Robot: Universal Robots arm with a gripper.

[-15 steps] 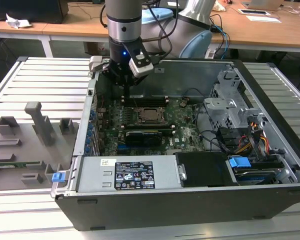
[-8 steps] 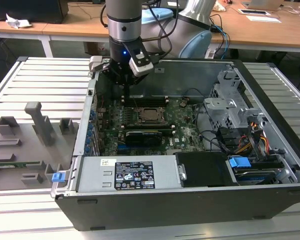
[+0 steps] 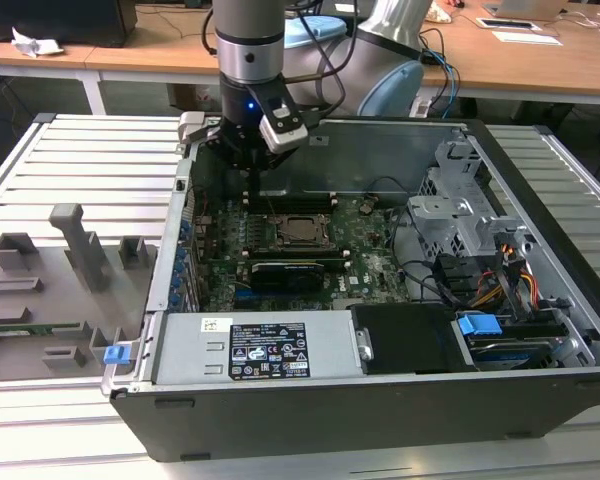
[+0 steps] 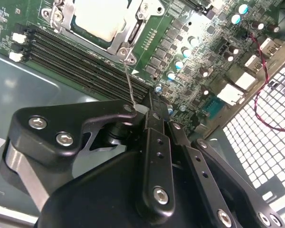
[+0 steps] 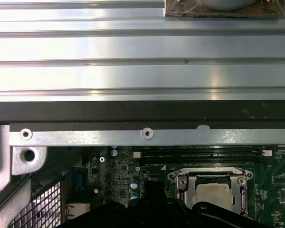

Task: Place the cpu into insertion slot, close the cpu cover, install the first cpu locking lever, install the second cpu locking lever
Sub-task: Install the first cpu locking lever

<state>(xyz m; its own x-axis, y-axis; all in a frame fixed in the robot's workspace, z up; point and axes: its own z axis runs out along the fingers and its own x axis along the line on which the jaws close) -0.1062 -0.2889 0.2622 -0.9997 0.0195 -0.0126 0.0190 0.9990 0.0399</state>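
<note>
Fingertips of my black gripper point(image 4: 141, 109) are pinched together on the thin silver wire locking lever point(image 4: 129, 80). The pale silvery square cpu point(image 4: 97, 19) sits in the metal-rimmed square insertion slot point(image 3: 302, 231), under the lowered dark-silver frame-shaped cpu cover point(image 4: 128, 37).

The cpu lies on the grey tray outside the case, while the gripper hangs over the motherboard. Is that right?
No. The cpu sits on the motherboard, framed by the cpu cover, as the second wrist view shows. The gripper does hang over that board.
</note>
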